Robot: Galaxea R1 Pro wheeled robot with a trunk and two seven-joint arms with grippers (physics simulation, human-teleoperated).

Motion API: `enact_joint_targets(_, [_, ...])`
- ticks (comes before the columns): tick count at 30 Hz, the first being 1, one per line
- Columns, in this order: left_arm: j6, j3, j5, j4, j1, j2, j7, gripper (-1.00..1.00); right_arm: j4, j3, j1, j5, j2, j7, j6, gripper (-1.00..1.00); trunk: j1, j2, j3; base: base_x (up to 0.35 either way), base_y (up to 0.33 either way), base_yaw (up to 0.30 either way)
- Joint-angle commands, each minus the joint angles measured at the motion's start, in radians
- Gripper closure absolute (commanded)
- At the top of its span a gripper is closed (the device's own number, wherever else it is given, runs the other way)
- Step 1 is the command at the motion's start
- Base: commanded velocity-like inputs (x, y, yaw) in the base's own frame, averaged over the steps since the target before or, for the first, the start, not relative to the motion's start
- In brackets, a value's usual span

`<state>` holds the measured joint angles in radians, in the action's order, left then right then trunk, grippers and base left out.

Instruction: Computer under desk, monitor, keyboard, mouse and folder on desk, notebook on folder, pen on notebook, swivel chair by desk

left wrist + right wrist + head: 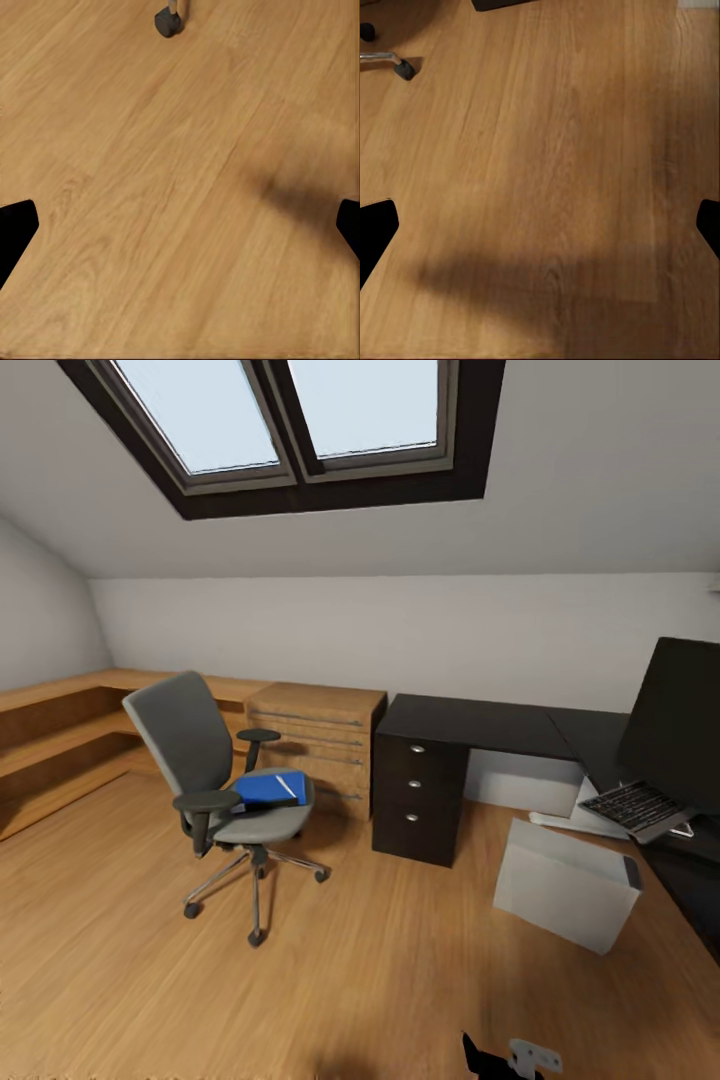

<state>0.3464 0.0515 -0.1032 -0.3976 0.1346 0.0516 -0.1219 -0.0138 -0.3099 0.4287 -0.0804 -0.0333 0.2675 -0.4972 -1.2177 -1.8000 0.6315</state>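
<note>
Both hands, left (pixel 180 225) and right (pixel 540 225), are hanging wide over bare floor (pixel 555 150). Farther off, the folder (pixel 270 787) is lying on the chair (pixel 215 780) seat: likely light, thin, bendy, slick; pinching an overhanging edge looks best.

Grey swivel chair (pixel 205 760), bright blue folder (pixel 268 788), black desk (pixel 470 725), light grey computer (pixel 565 885), black monitor (pixel 680 720).

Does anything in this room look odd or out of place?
Yes. The keyboard sits tilted, propped at the desk edge by the monitor. The grey computer stands askew on the open floor. A blue folder lies on the chair seat.
</note>
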Motion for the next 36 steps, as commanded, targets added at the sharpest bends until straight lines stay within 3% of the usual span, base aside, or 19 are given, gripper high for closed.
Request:
enact_joint_targets(1, [0.003,0.002,-0.007,0.0,0.0,0.001,0.002,-1.0,-0.002,-0.005,0.001,-0.009,0.0,0.01,-0.001,-1.0,0.001,0.0,0.0,-0.328,0.0,-0.1])
enact_joint_targets(22, [0.003,0.001,-0.007,0.0,0.0,0.001,0.002,-1.0,-0.002,-0.005,0.001,-0.009,-0.001,0.009,0.0,-1.0,0.001,0.0,-0.001,-0.324,-0.061,-0.021])
enact_joint_targets(36, [0.003,0.001,-0.007,0.0,0.0,0.001,0.002,-1.0,-0.002,-0.005,0.001,-0.009,-0.002,0.009,0.0,-1.0,0.001,0.0,-0.001,-0.259,-0.122,-0.223])
